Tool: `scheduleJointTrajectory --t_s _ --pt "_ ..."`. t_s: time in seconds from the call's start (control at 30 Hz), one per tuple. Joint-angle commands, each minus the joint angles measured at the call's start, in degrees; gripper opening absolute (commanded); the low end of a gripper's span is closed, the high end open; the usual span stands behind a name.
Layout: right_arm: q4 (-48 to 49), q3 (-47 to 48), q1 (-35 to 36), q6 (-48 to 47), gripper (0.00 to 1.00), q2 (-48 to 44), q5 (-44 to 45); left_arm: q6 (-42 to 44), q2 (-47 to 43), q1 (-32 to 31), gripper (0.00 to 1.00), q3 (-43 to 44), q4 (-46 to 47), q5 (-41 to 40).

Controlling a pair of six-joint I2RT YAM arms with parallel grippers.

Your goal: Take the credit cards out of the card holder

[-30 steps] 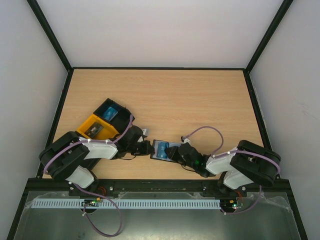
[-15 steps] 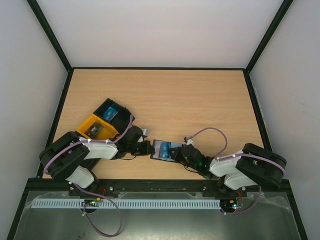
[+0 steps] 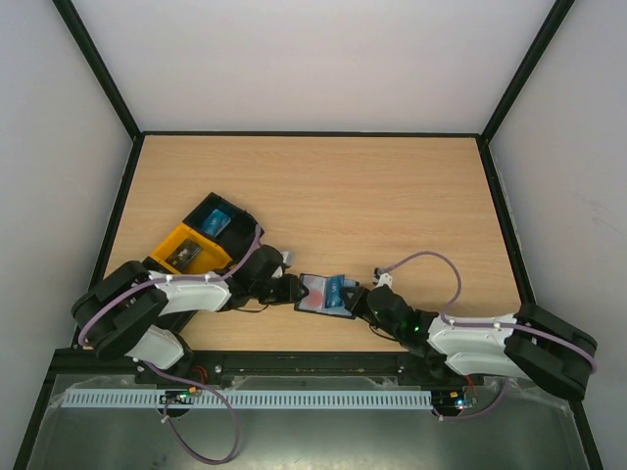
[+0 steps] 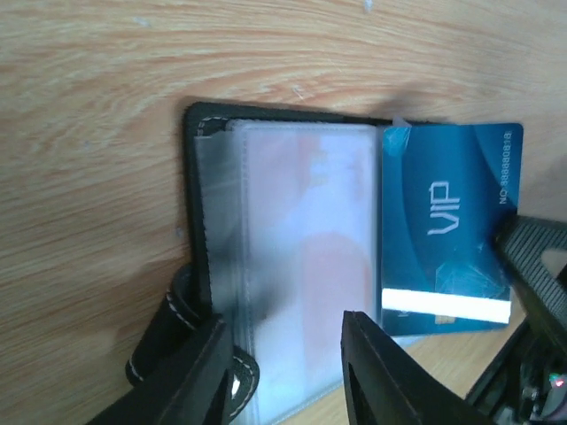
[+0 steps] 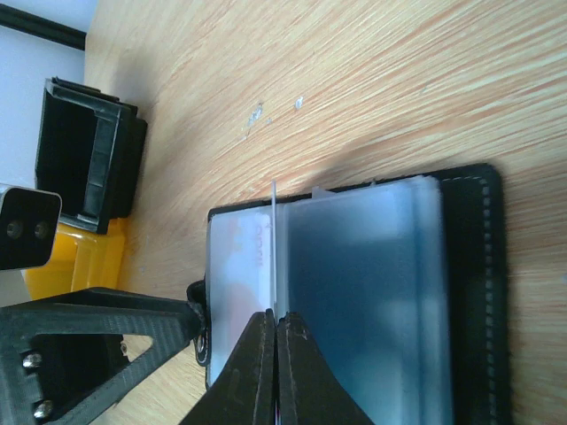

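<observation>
The black card holder (image 3: pixel 312 296) lies open on the table between my two grippers. A blue credit card (image 4: pixel 447 230) marked VIP is held up over the holder's middle, out of the translucent pocket panel (image 4: pixel 292 221). My right gripper (image 3: pixel 361 302) is shut on this card, which shows edge-on as a thin pale line (image 5: pixel 275 239) above the closed fingertips (image 5: pixel 275 317). A red/pink credit card (image 4: pixel 332 274) shows faintly through the panel. My left gripper (image 3: pixel 287 290) stands at the holder's left end, jaws apart over the panel (image 4: pixel 283 323), gripping nothing.
An orange tray (image 3: pixel 186 250) and a black tray (image 3: pixel 217 217) holding something blue sit just behind my left arm; the right wrist view shows them as well (image 5: pixel 89 150). The table's black frame (image 3: pixel 294 358) runs close in front of both grippers.
My right gripper has shut on the blue card and that arm has stretched out low to the right. The left jaws have parted. The pink panel now shows in the holder.
</observation>
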Motion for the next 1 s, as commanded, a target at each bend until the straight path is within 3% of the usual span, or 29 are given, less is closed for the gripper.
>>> scheduleJointTrajectory --t_s 0.0,0.27,0.4,0.57,0.97 --pt "-5.56 -1.51 -0.36 -0.50 0.02 -5.07 4.16 -0.21 -2.76 -0.30 0.44 2.19 -8.33 -2.16" --pt "-6.99 -3.11 -0.32 0.33 0.02 -14.58 3.78 -2.41 -9.43 -0.46 0.78 5.11 -9.87 -2.31" --pt "-6.25 -3.29 -0.36 1.37 0.02 -19.13 3.46 -4.80 -13.64 -0.47 0.86 4.61 -7.70 -1.54" --pt "-1.95 -3.39 -0.32 3.96 0.02 -22.38 4.22 -10.99 -18.62 -0.47 0.86 2.21 -3.37 -0.63" --pt "10.59 0.22 -0.27 9.34 0.02 -17.25 5.06 -23.64 -21.90 -0.47 0.69 -3.93 14.98 3.19"
